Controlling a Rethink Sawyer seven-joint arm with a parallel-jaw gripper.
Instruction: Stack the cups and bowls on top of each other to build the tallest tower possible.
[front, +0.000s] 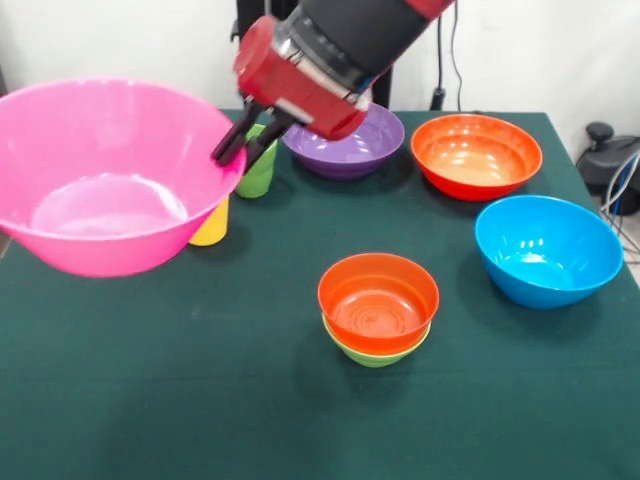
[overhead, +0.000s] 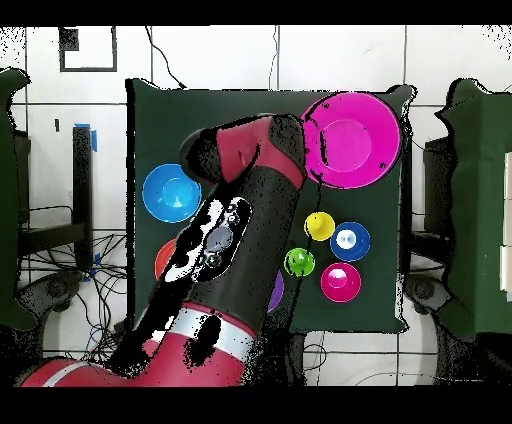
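Note:
My gripper (front: 241, 147) is shut on the rim of the large pink bowl (front: 105, 175) and holds it lifted and tilted at the left; the overhead view shows that bowl (overhead: 350, 138) too. The yellow cup (front: 212, 228) stands half hidden behind the bowl, with the light green cup (front: 258, 172) beside it. The purple bowl (front: 347, 140), the large orange bowl (front: 476, 155) and the light blue bowl (front: 548, 250) sit apart. The small orange-red bowl (front: 378, 298) is nested in the small green bowl (front: 375, 353). The dark blue bowl (overhead: 350, 241) and the magenta bowl (overhead: 341, 281) show only from overhead.
A dark green cloth (front: 200, 400) covers the table. A black device with cables (front: 605, 155) sits off the table's right side. In the overhead view my arm (overhead: 230, 250) hides the table's middle, including the nested pair.

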